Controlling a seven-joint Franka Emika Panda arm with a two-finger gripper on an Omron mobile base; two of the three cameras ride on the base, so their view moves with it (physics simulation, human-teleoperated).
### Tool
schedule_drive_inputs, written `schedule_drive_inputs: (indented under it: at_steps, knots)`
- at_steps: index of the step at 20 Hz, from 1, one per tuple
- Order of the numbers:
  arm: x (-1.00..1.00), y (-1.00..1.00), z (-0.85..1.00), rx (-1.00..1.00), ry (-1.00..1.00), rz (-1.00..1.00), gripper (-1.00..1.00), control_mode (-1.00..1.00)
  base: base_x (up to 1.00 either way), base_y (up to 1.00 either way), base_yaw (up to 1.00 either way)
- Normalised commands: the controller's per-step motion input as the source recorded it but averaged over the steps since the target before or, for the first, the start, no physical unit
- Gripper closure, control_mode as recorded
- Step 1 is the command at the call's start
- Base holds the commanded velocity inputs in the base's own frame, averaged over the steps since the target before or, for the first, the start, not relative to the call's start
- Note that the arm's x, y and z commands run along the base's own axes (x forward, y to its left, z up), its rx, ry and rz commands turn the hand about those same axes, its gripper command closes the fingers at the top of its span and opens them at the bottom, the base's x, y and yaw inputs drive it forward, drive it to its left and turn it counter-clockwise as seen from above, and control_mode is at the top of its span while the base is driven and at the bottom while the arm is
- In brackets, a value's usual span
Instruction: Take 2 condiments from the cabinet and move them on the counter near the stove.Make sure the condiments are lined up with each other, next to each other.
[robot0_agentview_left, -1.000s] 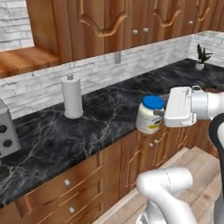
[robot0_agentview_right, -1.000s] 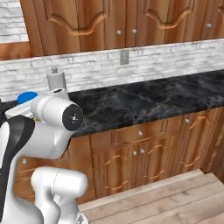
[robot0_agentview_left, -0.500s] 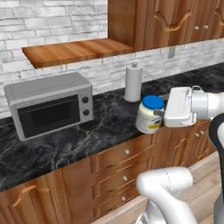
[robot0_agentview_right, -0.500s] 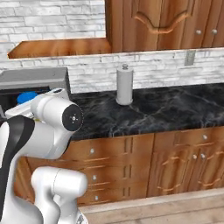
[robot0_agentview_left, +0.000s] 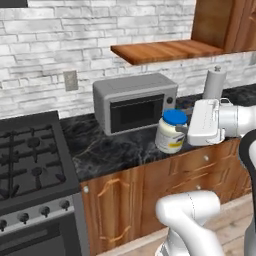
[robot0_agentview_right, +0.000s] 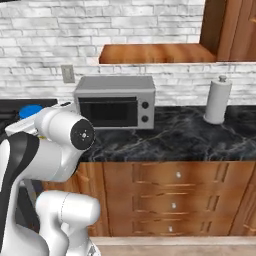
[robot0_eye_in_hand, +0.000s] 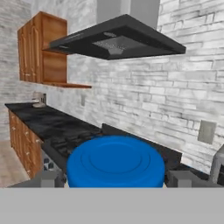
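My gripper (robot0_agentview_left: 173, 131) is shut on a squat cream-white condiment jar (robot0_agentview_left: 170, 134) with a blue lid and a yellowish label. It carries the jar upright in the air above the front edge of the black marble counter (robot0_agentview_left: 116, 149). In the hand view the blue lid (robot0_eye_in_hand: 116, 161) sits between the two fingertips (robot0_eye_in_hand: 47, 178) of the gripper (robot0_eye_in_hand: 114, 180). The lid (robot0_agentview_right: 31, 110) also peeks out behind the arm in the right base view. The black stove (robot0_agentview_left: 29, 161) lies to the left of the jar. A corner of the reddish-brown cabinet (robot0_agentview_left: 221, 22) shows at the upper right.
A grey microwave (robot0_agentview_left: 135, 102) stands on the counter just behind the jar, under a wooden shelf (robot0_agentview_left: 161, 50). A white paper-towel roll (robot0_agentview_left: 214, 82) stands further right. A dark range hood (robot0_eye_in_hand: 117, 38) hangs over the stove (robot0_eye_in_hand: 76, 136). Bare counter lies between stove and microwave.
The whole scene has slid to the right, so the base has driven left; the microwave moved across and the stove came into view. The jar stays held in the gripper.
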Motion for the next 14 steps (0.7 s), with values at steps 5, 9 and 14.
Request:
schedule_drive_inputs:
  at_steps: [5, 9, 14]
  knots:
    - [0.00, 0.00, 0.00, 0.00, 0.00, 0.00, 1.00, 1.00, -0.11, 1.00, 0.26]
    - [0.00, 0.00, 0.00, 0.00, 0.00, 0.00, 1.00, 1.00, -0.06, 1.00, 0.25]
    - [0.00, 0.00, 0.00, 0.00, 0.00, 0.00, 1.00, 1.00, -0.01, 1.00, 0.23]
